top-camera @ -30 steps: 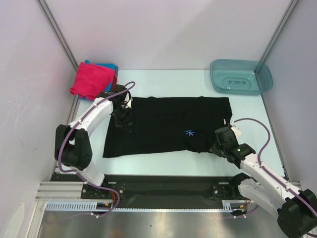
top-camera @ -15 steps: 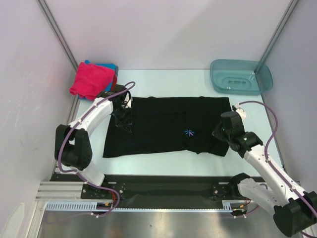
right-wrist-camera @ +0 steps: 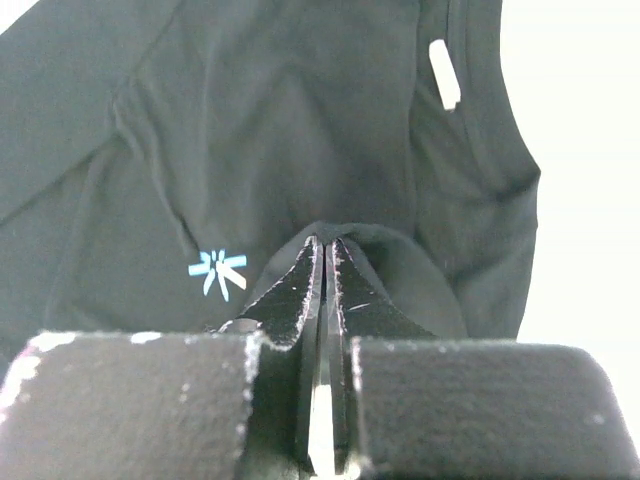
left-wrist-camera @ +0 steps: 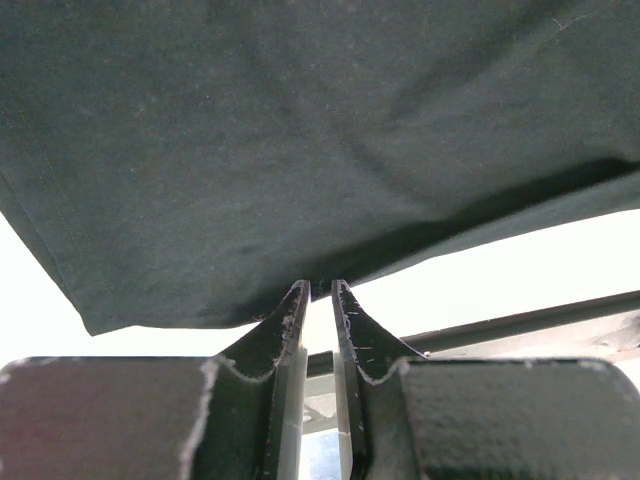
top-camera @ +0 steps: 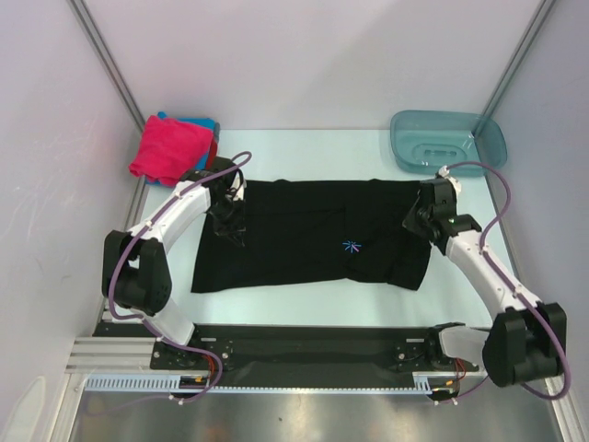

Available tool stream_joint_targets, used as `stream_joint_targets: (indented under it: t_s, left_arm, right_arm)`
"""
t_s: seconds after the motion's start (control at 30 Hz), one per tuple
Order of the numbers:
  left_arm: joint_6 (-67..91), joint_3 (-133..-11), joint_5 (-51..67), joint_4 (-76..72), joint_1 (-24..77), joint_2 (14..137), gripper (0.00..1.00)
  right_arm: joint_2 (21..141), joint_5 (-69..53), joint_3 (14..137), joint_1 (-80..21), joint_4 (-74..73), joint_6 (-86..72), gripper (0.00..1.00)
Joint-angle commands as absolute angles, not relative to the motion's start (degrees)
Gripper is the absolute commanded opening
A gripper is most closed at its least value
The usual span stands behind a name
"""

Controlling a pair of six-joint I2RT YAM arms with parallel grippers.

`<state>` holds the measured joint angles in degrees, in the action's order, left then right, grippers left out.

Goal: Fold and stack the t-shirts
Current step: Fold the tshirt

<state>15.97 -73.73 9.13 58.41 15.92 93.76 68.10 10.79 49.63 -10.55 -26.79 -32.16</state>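
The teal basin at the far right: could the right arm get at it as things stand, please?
Likely yes: the teal basin sits just beyond the right gripper, bare table between. But that gripper is shut above the black t-shirt, so it must open first.

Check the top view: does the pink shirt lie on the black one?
No, the pink shirt sits in the far left corner, not overlapping the black shirt.

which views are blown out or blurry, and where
Left wrist: the table past the black t-shirt is blown out to plain white. Right wrist: same white washout at right, yet the starburst print is crisp. Top external: even light, nothing washed out.
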Motion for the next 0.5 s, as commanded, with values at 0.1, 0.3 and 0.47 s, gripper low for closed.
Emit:
stream_joint_targets:
  t_s: [0.1,0.3,0.47]
  left_arm:
    - [15.6,-75.9,8.4,58.4,15.4,94.0,0.19]
    - [16.3,-76.6,7.8,58.5,14.9,94.3,0.19]
    - [16.3,-78.2,7.5,58.7,14.6,95.6,0.19]
  right_arm:
    - [77.3,5.2,55.7,-7.1,-16.7,-28.7,0.00]
    - [89.0,1.4,61.3,-6.8,-11.6,-29.2,0.03]
    - [100.3,-1.2,71.0,-6.8,-12.4,-27.0,0.41]
